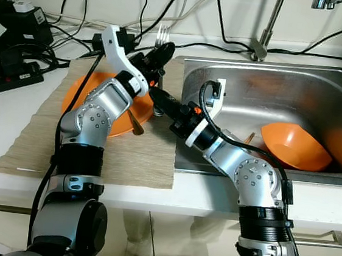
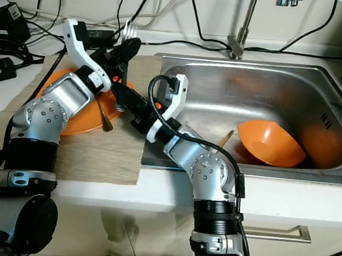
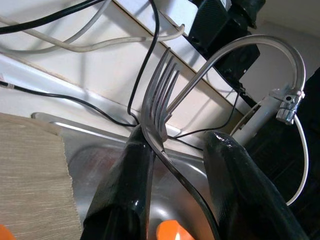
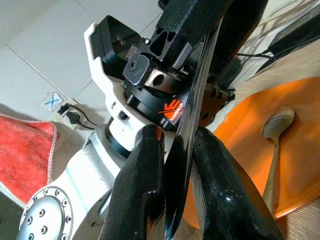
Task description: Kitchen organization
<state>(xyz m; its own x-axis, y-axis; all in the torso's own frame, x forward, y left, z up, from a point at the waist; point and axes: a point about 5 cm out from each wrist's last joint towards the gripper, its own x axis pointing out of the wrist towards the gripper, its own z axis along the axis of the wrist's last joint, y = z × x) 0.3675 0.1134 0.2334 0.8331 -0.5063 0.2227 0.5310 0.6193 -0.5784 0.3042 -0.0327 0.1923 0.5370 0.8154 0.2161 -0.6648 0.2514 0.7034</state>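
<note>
Kitchen counter, left gripper (image 1: 159,52) and right gripper (image 1: 159,97) both pinching fork (image 3: 159,100), handle hidden.

Left tool (image 1: 159,52) raised, fingers closed; right tool (image 1: 157,96) reaches across beneath it, fingers pinched

Beige mat (image 1: 94,156) on white counter (image 1: 14,105)

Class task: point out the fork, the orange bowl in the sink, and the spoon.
fork (image 3: 159,95), left wrist view, on its tines.
orange bowl (image 1: 291,145), left eye view, on its inside.
spoon (image 4: 278,123), right wrist view, on its scoop.
</note>
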